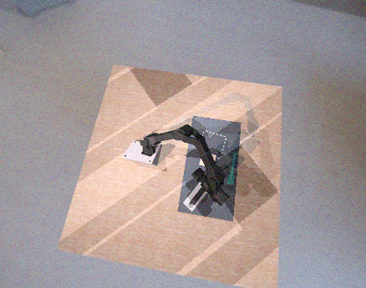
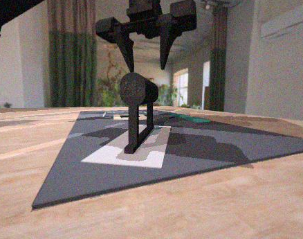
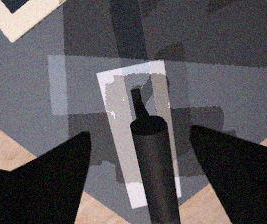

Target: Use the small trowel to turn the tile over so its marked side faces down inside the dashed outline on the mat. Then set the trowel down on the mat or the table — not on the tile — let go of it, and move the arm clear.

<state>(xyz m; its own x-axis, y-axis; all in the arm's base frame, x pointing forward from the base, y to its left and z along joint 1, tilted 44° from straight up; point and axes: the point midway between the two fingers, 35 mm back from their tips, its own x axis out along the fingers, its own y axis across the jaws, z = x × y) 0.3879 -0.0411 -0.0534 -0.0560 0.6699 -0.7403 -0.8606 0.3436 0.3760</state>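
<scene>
The trowel has a flat white blade (image 1: 190, 206) (image 2: 96, 158) (image 3: 137, 199), lying on the grey mat (image 1: 200, 124) (image 2: 61, 185) (image 3: 23, 95), and a raised black round handle (image 2: 133, 89) (image 3: 160, 172) on two posts. My gripper (image 2: 148, 69) (image 3: 140, 135) is open above the handle, which shows between the spread fingers in the wrist view without touching them. The cream tile (image 2: 116, 118) (image 3: 12, 34) lies on the mat with a dark mark facing up; the arm partly covers it in the top view. The dashed outline (image 1: 226, 143) is beyond it, also partly hidden.
A teal flat tool (image 1: 231, 178) (image 2: 197, 119) lies along the mat's right side. The arm's white base plate (image 1: 134, 154) stands left of the mat on the wooden table (image 1: 129, 214) (image 2: 148, 206). The arm reaches over the mat, and shadows cross it.
</scene>
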